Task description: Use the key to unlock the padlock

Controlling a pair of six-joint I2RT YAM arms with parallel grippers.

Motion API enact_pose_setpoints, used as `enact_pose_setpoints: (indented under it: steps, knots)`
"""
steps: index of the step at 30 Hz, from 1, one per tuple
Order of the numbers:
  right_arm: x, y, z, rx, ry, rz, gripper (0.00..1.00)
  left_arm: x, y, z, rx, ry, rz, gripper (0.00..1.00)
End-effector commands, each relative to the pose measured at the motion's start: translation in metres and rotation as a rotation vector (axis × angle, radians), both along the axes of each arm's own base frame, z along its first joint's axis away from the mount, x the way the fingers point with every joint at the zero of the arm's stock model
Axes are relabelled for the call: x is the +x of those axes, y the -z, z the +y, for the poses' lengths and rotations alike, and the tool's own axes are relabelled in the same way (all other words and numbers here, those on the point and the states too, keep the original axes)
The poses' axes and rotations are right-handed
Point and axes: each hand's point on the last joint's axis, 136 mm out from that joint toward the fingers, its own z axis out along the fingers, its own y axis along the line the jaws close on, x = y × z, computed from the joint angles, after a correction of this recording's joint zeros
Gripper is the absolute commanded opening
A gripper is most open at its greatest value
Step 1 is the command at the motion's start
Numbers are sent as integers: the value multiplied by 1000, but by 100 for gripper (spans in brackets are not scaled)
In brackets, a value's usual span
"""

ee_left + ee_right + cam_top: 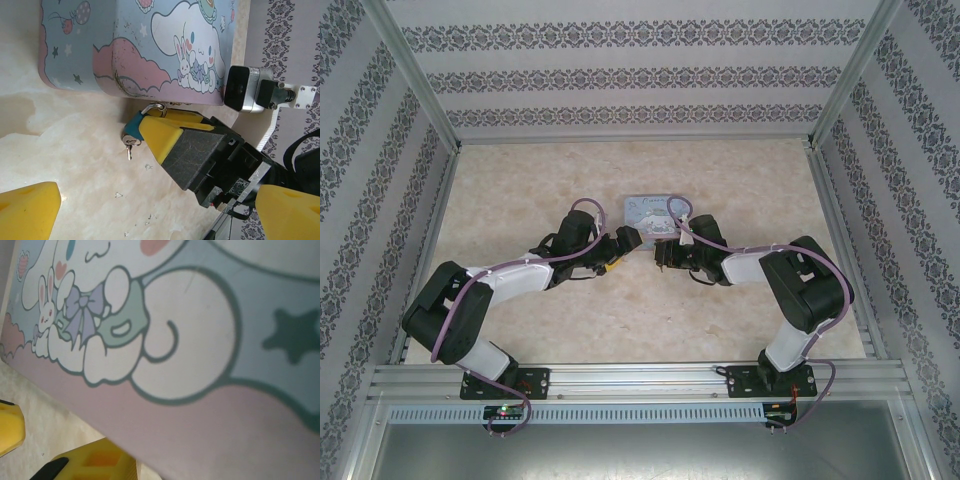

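From above, my two arms meet mid-table [570, 180]. My left gripper [628, 240] and right gripper [668, 250] are nearly tip to tip, just at 6 o'clock of the one tin box [655, 208]. Their jaws are too small to read there. Bare table lies all round, with the walls well apart.

At the left wrist, my two left fingers [25, 212] are cut off at the bottom corners, spread wide and holding nothing. At centre my right gripper is clamped on the one padlock [131, 129]. Its blue body pokes out at 9 o'clock and its shackle is partly covered. One key [129, 149] hangs touching its lower end; how deep it sits I cannot tell. The tin box sits just beyond, at 12 o'clock.

At the right wrist the tin box lid is close and blurred. Two yellow fingertips [95, 462] peek in at 7 o'clock, cut off by its edge.
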Motion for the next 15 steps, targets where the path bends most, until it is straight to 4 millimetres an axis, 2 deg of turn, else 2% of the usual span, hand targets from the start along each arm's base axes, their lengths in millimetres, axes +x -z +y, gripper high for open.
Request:
enact_pose_setpoints:
  steps: [1, 5, 15]
  knots:
    - [-27, 22, -2, -24, -31, 99, 25, 3, 1, 2, -16, -9, 4, 100]
    - [-30, 26, -4, -28, -28, 106, 31, 4, 1, 3, -17, -10, 3, 100]
    - [-38, 32, -6, -33, -29, 108, 31, 3, 1, 3, -19, -12, 4, 100]
